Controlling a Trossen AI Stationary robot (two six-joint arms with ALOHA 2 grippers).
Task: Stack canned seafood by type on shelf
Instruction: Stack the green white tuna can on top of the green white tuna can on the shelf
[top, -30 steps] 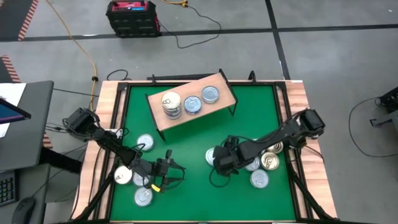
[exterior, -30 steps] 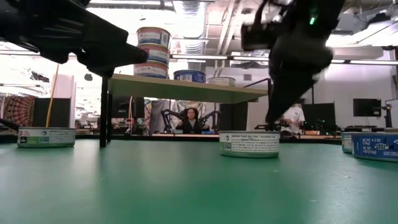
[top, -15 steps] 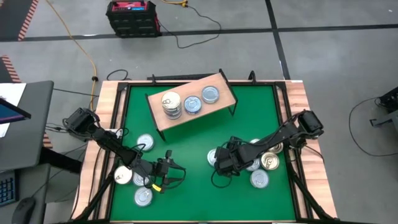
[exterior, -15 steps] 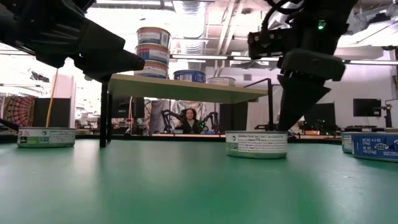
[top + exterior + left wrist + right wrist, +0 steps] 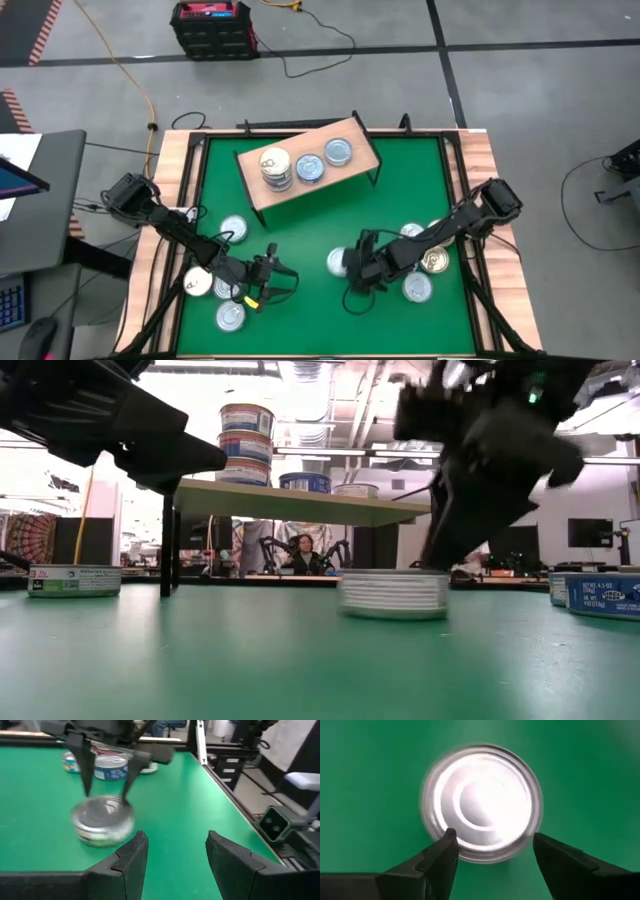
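So the right gripper [image 5: 492, 852] is part open, moving a silver can [image 5: 482, 802] mid-table. Left gripper [image 5: 172, 850] waits, half-open and empty. Shelf [image 5: 300, 190] holds one stack plus two cans; most remain on the table [image 5: 300, 300].

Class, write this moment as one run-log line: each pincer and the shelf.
right pincer: part open, moving a silver can on the table | left pincer: open, empty, waiting | shelf: cans on it, some stacked
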